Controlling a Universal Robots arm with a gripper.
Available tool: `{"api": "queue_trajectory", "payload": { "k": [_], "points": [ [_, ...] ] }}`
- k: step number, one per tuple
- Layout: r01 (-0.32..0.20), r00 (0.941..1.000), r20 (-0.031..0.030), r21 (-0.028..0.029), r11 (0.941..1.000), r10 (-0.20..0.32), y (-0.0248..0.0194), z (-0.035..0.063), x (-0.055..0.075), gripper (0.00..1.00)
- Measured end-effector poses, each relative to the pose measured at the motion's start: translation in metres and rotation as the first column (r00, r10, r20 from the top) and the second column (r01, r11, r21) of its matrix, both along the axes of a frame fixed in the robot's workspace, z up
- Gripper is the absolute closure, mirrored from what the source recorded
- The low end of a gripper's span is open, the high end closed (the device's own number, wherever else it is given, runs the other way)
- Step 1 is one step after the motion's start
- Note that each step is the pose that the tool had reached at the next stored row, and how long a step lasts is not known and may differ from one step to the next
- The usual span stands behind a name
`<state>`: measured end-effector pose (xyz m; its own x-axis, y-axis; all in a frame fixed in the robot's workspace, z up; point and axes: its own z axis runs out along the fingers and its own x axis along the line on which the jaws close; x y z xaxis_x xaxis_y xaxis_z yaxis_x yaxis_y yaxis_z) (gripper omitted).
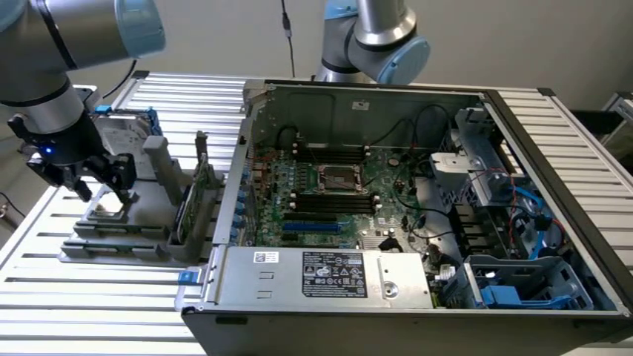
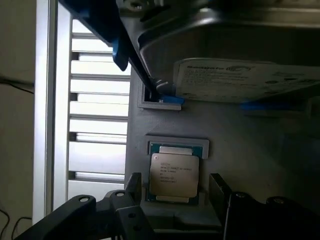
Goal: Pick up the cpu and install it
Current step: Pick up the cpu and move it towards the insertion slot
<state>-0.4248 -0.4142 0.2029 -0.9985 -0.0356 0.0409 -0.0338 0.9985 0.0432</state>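
The cpu [image 2: 174,173], a small square chip with a pale metal top, lies flat in a recess of a grey holder [image 2: 235,135]. My gripper [image 2: 175,181] is open, with one dark finger on each side of the chip and a gap to both. In the exterior view my gripper [image 1: 102,194] hangs just above the cpu [image 1: 107,213] at that view's left. The dark metal-framed socket [image 1: 336,178] sits in the middle of the motherboard inside the open computer case [image 1: 554,148], well off towards that view's right.
A silver hard drive [image 2: 240,80] with a blue frame stands in the holder just beyond the chip, also seen as the hard drive [image 1: 118,137]. Upright cards [image 1: 193,200] stand between holder and case. A second arm [image 1: 381,44] rises behind the case. A ribbed table [image 1: 89,311] carries everything.
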Motion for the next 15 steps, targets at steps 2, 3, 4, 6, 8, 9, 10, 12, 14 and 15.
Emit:
{"api": "queue_trajectory", "payload": {
  "k": [2, 3, 4, 6, 8, 9, 10, 12, 14, 15],
  "points": [
    [0.000, 1.0000, -0.0001, 0.0000, 1.0000, 0.000, 0.0001, -0.0036, 0.000, 0.35],
    [0.000, 1.0000, 0.0000, 0.0000, 1.0000, 0.000, 0.0002, -0.0055, 0.000, 0.35],
    [0.000, 1.0000, -0.0001, 0.0000, 1.0000, 0.000, 0.0002, -0.0072, 0.000, 0.35],
    [0.000, 1.0000, 0.0000, 0.0001, 1.0000, 0.000, 0.0003, -0.0109, 0.000, 0.35],
    [0.000, 1.0000, 0.0000, 0.0008, 1.0000, 0.000, 0.0003, -0.0134, 0.000, 0.35],
    [0.001, 1.0000, -0.0001, 0.0012, 1.0000, -0.001, 0.0003, -0.0140, 0.000, 0.35],
    [0.001, 1.0000, -0.0002, 0.0018, 1.0000, -0.001, 0.0003, -0.0146, 0.000, 0.35],
    [0.002, 1.0000, -0.0002, 0.0035, 1.0000, -0.002, 0.0003, -0.0154, 0.000, 0.35],
    [0.003, 1.0000, -0.0001, 0.0055, 1.0000, -0.003, 0.0004, -0.0157, 0.000, 0.35],
    [0.003, 1.0000, -0.0002, 0.0066, 1.0000, -0.003, 0.0004, -0.0158, 0.000, 0.35]
  ]
}}
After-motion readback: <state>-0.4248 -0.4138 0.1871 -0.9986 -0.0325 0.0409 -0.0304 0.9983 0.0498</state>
